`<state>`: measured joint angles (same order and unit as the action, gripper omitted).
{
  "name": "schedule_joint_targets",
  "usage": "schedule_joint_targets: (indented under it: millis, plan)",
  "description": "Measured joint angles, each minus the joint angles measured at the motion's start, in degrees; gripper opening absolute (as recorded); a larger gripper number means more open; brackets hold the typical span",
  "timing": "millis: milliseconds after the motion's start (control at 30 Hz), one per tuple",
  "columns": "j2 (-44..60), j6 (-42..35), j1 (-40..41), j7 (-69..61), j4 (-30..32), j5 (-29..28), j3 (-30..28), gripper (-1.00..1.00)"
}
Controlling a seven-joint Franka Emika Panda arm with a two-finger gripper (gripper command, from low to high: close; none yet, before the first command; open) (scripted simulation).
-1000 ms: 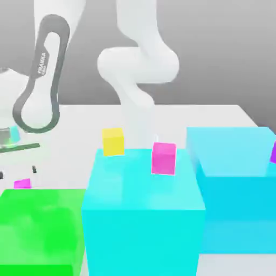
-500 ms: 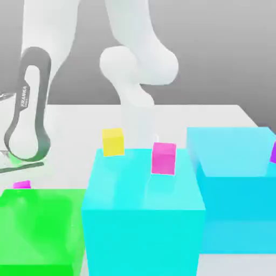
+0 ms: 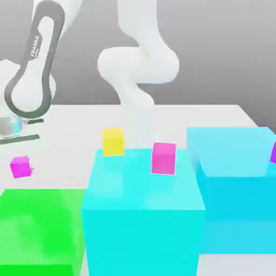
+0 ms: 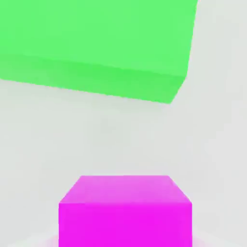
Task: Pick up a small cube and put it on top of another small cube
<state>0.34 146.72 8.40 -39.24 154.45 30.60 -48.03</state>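
The small cube (image 3: 20,167), tiny and magenta-purple, hangs in the air at the exterior view's left, above and behind the big green block (image 3: 40,229). My gripper (image 3: 20,160) comes down onto it from the grey hand above and is shut on it. The hand view has the same small cube (image 4: 125,212) close up, with the green block (image 4: 96,43) beyond it over the white table. A second purple small cube (image 3: 273,152) peeks in at the exterior view's right edge, on the far cyan block (image 3: 232,161).
A big cyan block (image 3: 143,210) stands in the middle front with a larger, pinker magenta cube (image 3: 164,158) on its top. A yellow cube (image 3: 113,142) sits behind it. The arm's white base column (image 3: 137,108) rises at the back.
The hand has risen from behind the green block, and the small cube has come up with it off the table. The other cubes have not moved.
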Motion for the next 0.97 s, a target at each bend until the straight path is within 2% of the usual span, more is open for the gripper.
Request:
schedule_joint_targets:
  millis: [100, 167, 667, 733, 833, 867, 967]
  plan:
    - [-5.66, -7.33, 0.79, 4.84, 0.28, 2.98, -0.08, -1.0]
    - [-9.48, -11.17, -0.01, 8.62, 0.25, 0.86, 2.52, -1.0]
    - [-39.17, -33.54, -3.08, 36.68, -0.45, -29.71, 38.96, -1.0]
    - [-41.39, -33.41, -2.79, 38.67, 0.45, -32.49, 42.62, -1.0]
    - [-39.85, -27.29, -2.57, 39.2, 4.6, -33.48, 43.48, -1.0]
    - [-39.13, -25.16, -2.6, 39.26, 6.0, -33.65, 43.4, 1.0]
    - [-39.13, -25.16, -2.6, 39.26, 6.0, -33.65, 43.4, 1.0]
